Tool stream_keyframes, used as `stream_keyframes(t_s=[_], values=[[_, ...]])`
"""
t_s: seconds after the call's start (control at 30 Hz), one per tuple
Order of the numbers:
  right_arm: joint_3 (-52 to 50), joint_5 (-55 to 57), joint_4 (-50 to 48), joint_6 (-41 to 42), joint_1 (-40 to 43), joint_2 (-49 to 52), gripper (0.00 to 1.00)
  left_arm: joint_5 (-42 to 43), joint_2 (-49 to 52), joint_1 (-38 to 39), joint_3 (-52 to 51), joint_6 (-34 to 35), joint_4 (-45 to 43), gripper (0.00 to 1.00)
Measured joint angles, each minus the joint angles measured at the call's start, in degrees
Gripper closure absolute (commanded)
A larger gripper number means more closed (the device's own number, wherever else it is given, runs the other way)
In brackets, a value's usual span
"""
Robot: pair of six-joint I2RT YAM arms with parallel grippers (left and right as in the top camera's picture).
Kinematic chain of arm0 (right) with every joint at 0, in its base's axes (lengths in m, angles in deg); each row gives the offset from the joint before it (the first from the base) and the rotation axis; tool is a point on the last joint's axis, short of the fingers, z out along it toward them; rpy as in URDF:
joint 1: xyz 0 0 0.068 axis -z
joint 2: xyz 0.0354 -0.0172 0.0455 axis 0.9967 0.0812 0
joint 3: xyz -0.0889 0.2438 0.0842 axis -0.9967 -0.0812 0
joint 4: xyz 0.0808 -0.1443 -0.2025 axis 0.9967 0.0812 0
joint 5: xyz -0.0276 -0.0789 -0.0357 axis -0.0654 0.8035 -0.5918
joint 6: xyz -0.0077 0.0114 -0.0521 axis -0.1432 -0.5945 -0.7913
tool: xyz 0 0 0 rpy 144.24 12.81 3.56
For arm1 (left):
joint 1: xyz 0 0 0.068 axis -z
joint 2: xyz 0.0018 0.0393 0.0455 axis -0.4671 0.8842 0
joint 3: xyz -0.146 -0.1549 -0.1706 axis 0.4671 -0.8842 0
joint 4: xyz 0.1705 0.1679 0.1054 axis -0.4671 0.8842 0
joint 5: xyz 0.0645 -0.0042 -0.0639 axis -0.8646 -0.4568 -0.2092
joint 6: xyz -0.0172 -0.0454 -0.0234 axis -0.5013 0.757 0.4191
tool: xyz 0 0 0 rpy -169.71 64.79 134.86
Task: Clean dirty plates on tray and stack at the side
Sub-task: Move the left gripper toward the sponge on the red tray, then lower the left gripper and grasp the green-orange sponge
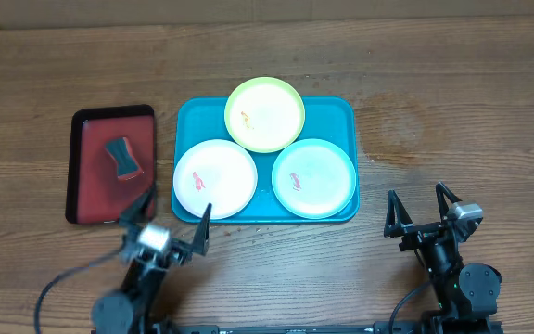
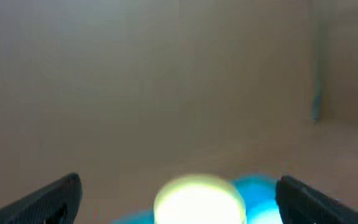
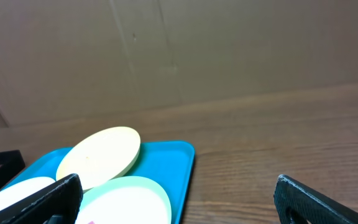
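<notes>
Three plates lie on the teal tray [image 1: 336,109]. The yellow-green plate [image 1: 264,114] is at the back, the white plate [image 1: 214,178] front left, the mint plate [image 1: 313,177] front right. Each carries a small red-orange smear. My left gripper [image 1: 169,215] stands open just in front of the tray's left corner, holding nothing. My right gripper [image 1: 422,206] is open well above the bare table right of the tray, also holding nothing. The right wrist view shows the yellow-green plate [image 3: 101,155], mint plate [image 3: 126,202] and tray [image 3: 179,162]. The left wrist view is blurred, with a bright plate [image 2: 199,200].
A smaller red tray with a black rim [image 1: 100,190] lies left of the teal tray, and a red and dark sponge [image 1: 123,159] rests on it. Wooden table top [image 1: 452,111] spreads to the right and behind.
</notes>
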Motion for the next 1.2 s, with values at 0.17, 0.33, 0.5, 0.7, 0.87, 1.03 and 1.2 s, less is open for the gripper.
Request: stream_keyframes(t_s=[0.17,0.33,0.5,0.7,0.87,1.03,1.2], values=[[0.0,-0.02,0.02,-0.02,0.02,0.0,0.0,-0.92,-0.2,0.0,3.39,1.75,-9.68,0.0],[0.0,0.0,0.04,0.0,0.0,0.0,0.0,-7.74,3.82,0.0,17.25,1.64,11.02,0.0],[0.0,0.0,0.02,0.02,0.0,0.0,0.0,-10.93,21.24,0.0,40.17,-1.9,37.27,0.0],[0.0,0.0,0.04,-0.02,0.0,0.0,0.0,-9.31,43.17,0.0,57.13,-5.88,51.58,0.0],[0.0,0.02,0.04,0.0,0.0,0.0,0.0,-26.14,57.81,0.0,66.75,1.14,60.15,0.0],[0.0,0.0,0.04,0.0,0.02,0.0,0.0,-37.92,70.25,0.0,70.16,5.99,61.57,0.0],[0.0,0.0,0.04,-0.02,0.02,0.0,0.0,-41.9,81.48,-1.66,70.16,8.94,61.51,0.0]])
